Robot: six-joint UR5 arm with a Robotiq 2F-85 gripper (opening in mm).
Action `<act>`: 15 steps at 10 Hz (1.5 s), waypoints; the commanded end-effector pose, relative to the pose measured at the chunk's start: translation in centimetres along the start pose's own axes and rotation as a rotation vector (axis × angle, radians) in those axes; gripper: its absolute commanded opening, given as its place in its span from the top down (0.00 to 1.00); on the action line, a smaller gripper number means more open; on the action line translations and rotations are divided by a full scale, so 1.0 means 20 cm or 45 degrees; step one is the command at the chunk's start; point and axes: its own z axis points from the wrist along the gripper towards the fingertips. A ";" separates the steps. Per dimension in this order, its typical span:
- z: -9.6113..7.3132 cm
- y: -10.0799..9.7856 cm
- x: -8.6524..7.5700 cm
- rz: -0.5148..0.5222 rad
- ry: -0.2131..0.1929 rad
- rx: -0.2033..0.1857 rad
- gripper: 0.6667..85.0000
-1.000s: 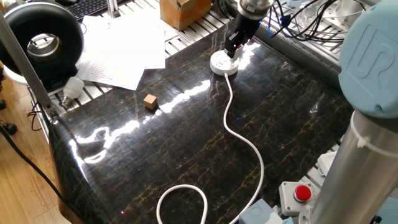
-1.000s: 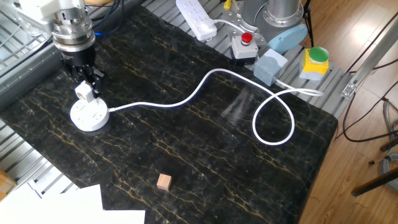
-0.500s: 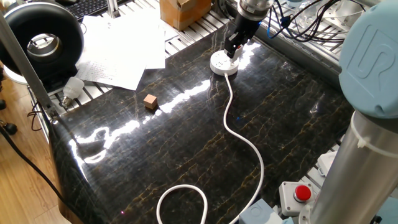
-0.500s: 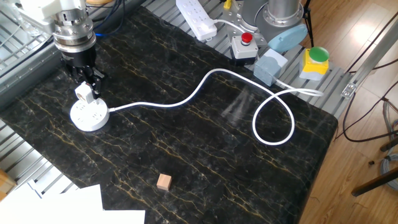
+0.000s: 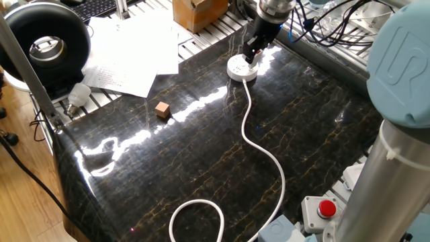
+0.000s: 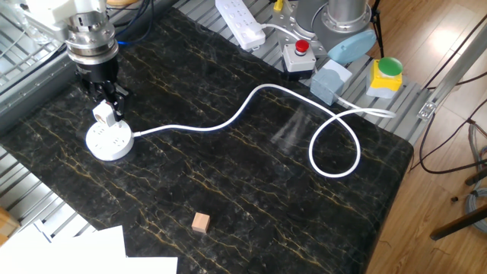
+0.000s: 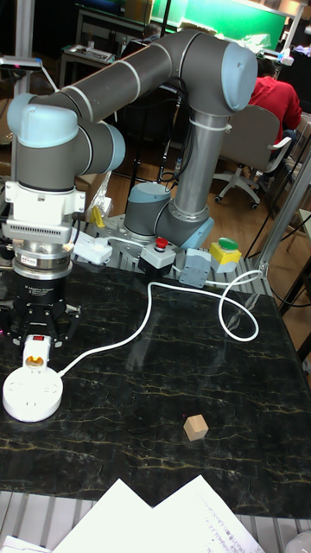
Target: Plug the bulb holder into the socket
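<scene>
The round white socket (image 6: pixel 109 142) (image 7: pixel 33 394) (image 5: pixel 242 70) lies near the far corner of the black marble table, and its long white cord (image 6: pixel 228 122) runs across the top into a loop. My gripper (image 6: pixel 103 106) (image 7: pixel 36 340) (image 5: pixel 250 52) stands straight above the socket's back edge, shut on the bulb holder (image 6: pixel 102 115) (image 7: pixel 34 353), a small white piece with a red patch and an orange opening. The holder's lower end is right at the socket's top. Whether it touches cannot be told.
A small wooden cube (image 6: pixel 201 222) (image 5: pixel 162 109) sits on the marble well away from the socket. Loose papers (image 5: pixel 127 54) and a light bulb (image 5: pixel 79 94) lie past one table edge. A power strip (image 6: pixel 240 21) and a red button box (image 6: pixel 298 55) sit by the arm's base.
</scene>
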 end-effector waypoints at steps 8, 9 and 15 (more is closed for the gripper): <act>0.09 -0.01 -0.10 -0.027 -0.070 -0.005 0.99; 0.10 -0.01 -0.12 -0.032 -0.084 -0.007 0.99; 0.08 -0.04 -0.14 -0.097 -0.098 -0.028 0.94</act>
